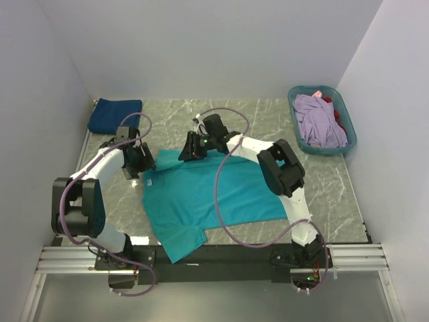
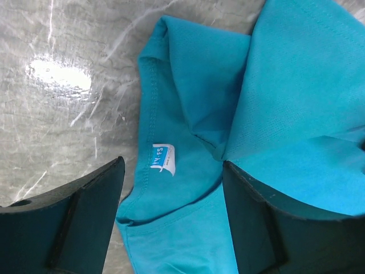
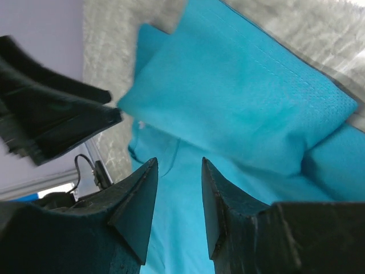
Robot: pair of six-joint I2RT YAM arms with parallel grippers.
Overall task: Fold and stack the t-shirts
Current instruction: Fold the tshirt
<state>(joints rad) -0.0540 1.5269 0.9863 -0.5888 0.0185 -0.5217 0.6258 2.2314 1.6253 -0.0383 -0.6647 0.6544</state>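
Observation:
A teal t-shirt (image 1: 208,194) lies spread on the marble table, its far edge partly folded over. My left gripper (image 1: 142,164) is open just above the shirt's collar at its far left corner. In the left wrist view the collar with a white label (image 2: 162,160) lies between the open fingers (image 2: 74,222). My right gripper (image 1: 184,149) hovers over the shirt's far edge. Its jaws stand apart and empty above a folded teal flap (image 3: 239,108). A folded navy t-shirt (image 1: 115,114) lies at the back left. A lavender t-shirt (image 1: 318,121) and a bit of red cloth (image 1: 328,100) lie in the basket.
The teal-blue plastic laundry basket (image 1: 295,107) stands at the back right corner. White walls close in the table on three sides. The metal rail (image 1: 214,258) with the arm bases runs along the near edge. The left arm shows in the right wrist view (image 3: 51,120).

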